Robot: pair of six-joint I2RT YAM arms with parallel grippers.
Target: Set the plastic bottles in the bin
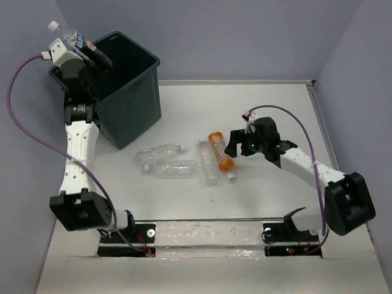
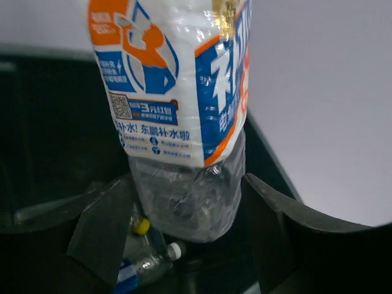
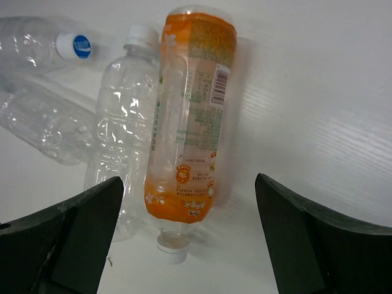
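Arm bases (image 1: 78, 211), white table (image 1: 257, 104), pale lilac walls (image 1: 245, 37).

Bin (image 1: 131, 92): table (image 1: 257, 104) far left. In my left gripper (image 1: 92, 50): held bottle (image 1: 68, 35), over bin. Inside bin: two bottles (image 2: 153, 260). Mid-table: four bottles (image 1: 208, 162), my right gripper (image 1: 236, 145) beside them.

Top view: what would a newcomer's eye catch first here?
The left gripper holds a blue-labelled bottle tilted above the dark bin at the far left. At mid-table, the open right gripper hovers beside an orange bottle that lies among clear bottles.
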